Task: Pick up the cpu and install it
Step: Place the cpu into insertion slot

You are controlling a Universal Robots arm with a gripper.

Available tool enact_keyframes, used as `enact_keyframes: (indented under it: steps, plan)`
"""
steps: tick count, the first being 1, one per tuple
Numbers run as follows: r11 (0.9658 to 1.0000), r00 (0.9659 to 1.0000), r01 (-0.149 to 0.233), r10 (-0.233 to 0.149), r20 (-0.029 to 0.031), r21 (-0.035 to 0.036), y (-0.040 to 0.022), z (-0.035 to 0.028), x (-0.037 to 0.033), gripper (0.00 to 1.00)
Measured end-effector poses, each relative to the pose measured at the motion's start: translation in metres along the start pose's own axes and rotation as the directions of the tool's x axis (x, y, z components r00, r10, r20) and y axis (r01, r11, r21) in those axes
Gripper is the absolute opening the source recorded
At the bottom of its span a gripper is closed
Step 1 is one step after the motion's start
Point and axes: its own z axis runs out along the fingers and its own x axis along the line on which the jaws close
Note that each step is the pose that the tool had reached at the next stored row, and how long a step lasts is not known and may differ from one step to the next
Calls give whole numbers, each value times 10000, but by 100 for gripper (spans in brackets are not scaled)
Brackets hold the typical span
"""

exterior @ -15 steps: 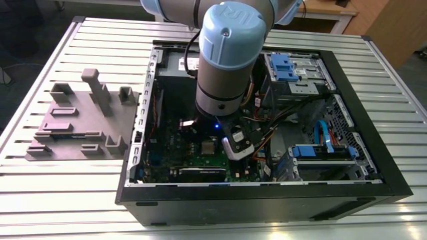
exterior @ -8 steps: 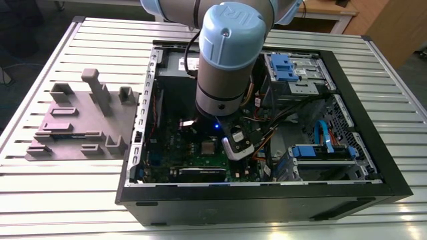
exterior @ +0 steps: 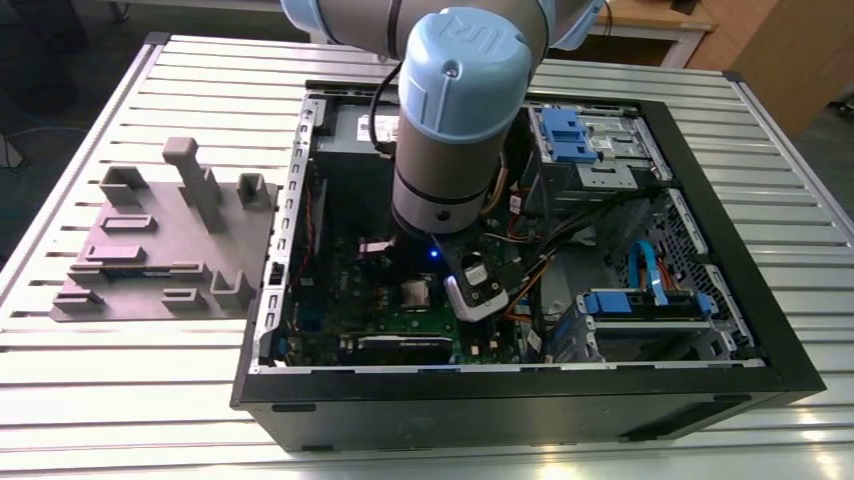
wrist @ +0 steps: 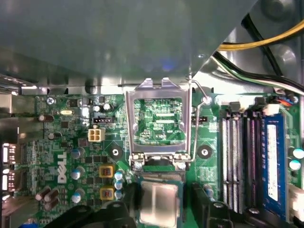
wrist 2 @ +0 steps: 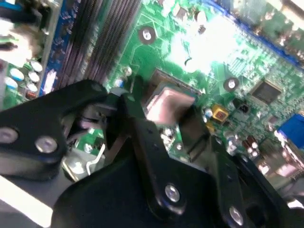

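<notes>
The cpu (wrist: 159, 203) lies at the open socket on the green motherboard (wrist: 61, 156), its shiny square top facing up, just in front of the raised socket frame (wrist: 129, 128). In the second wrist view the cpu (wrist 2: 166, 100) shows as a pale silver square inside the dark socket border. Neither wrist view shows whether it is fully seated or sits a little above the contacts.

The end effector (wrist: 161, 205) straddles the chip, with its black body close on both sides in both wrist views. It is not clamped on the chip. In the second wrist view the end effector (wrist 2: 166, 114) reaches down over the board with its black links and silver screws in the foreground.

The socket frame stands hinged open and upright, and circuit traces show through its window. A thin wire lever (wrist: 195, 123) runs along one side of it. Beyond the lever lie the long memory slots (wrist: 237, 156), one of them holding a blue module (wrist: 270, 161).

In the exterior view the arm (exterior: 454, 120) reaches straight down into the open black computer case (exterior: 534, 405), which lies on its side on a slatted metal tabletop (exterior: 134, 400). Blue drive brackets (exterior: 567, 135) sit in the far part of the case. A grey fixture block (exterior: 147, 250) rests on the tabletop at the exterior view's left, just beside the case.
</notes>
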Motion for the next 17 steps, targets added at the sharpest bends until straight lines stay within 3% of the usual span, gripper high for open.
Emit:
enact_keyframes:
  steps: [1, 10, 17]
  plan:
    - [10000, 10000, -1, 1, -3, 7, -1, -2, 1, 58]
    - [10000, 10000, -3, 3, -26, 23, 0, -95, 5, 58]
    - [10000, 10000, 32, -32, -28, 24, -1, -54, -16, 58]
